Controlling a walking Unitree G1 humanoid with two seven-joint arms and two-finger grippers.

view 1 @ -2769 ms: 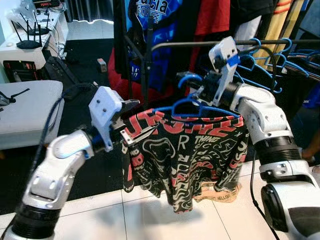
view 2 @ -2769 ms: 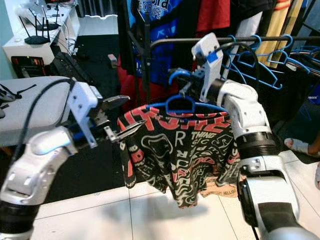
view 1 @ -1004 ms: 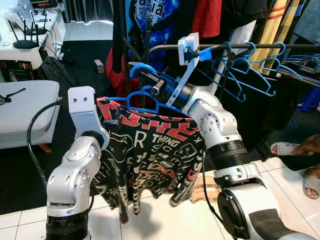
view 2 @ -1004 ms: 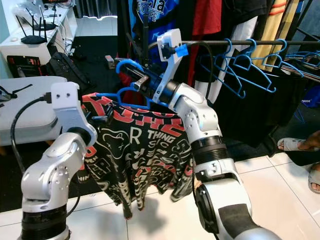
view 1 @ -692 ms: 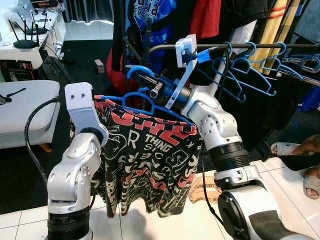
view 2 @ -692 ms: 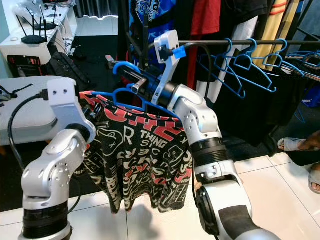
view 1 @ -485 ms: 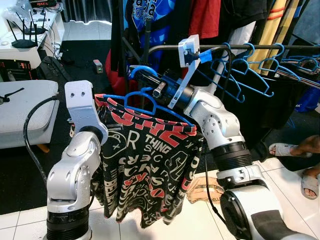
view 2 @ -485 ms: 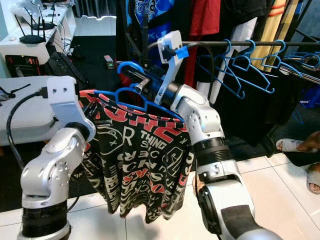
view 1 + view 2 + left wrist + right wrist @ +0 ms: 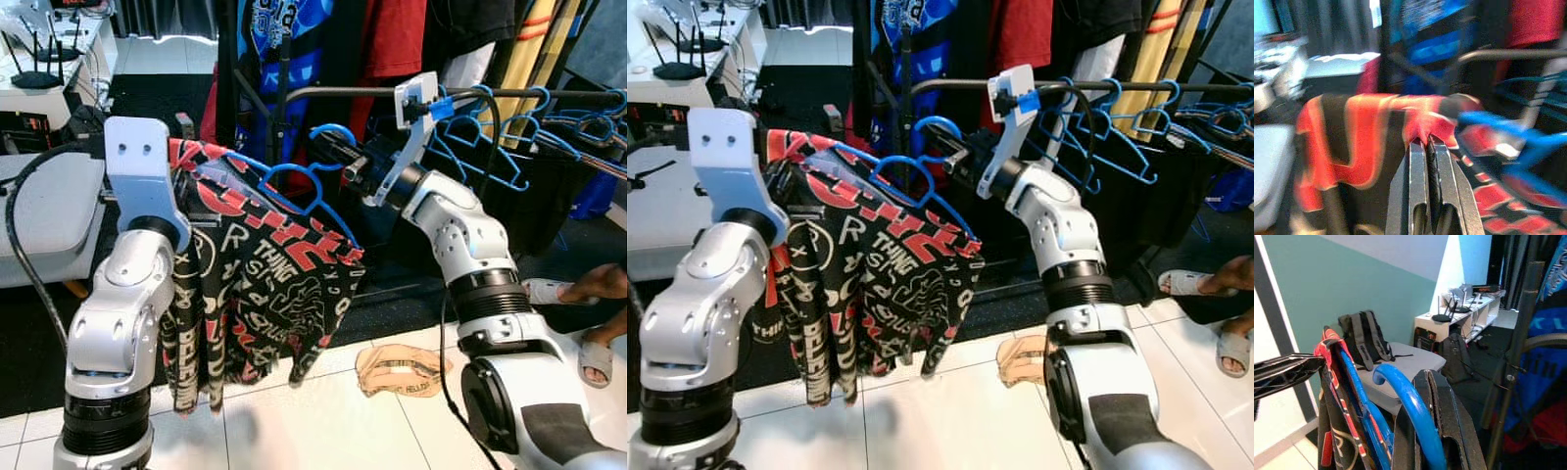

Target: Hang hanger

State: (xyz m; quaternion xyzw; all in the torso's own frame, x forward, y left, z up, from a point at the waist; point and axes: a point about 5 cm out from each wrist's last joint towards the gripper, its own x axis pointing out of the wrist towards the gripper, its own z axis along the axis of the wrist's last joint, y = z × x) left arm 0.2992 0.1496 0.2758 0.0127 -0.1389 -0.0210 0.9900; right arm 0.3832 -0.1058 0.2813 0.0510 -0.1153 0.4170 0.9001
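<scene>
— Where's the blue hanger (image 9: pixel 294 186) now?

— Centre of the frame, tilted, its hook (image 9: pixel 333 132) up by the right gripper (image 9: pixel 345 162), which is clenched on the hanger's neck. The patterned shirt (image 9: pixel 265 264) drapes down from it toward the lower left.

— And the other arm?

— The left gripper (image 9: pixel 1429 147) is pinched tight on the shirt's red shoulder, at the upper left of the frame, holding that end up.

— So how should it finish?

— I'd say lift the hook over the dark rail (image 9: pixel 343 93), which runs across the upper middle just behind and above the hook. Keep the hook's opening facing the bar, lower until it seats, and only then let go. The left should keep the cloth from sliding off. Mind the empty blue hangers (image 9: pixel 490 137) crowding the rail at the right; aim for the bare stretch left of them.
</scene>
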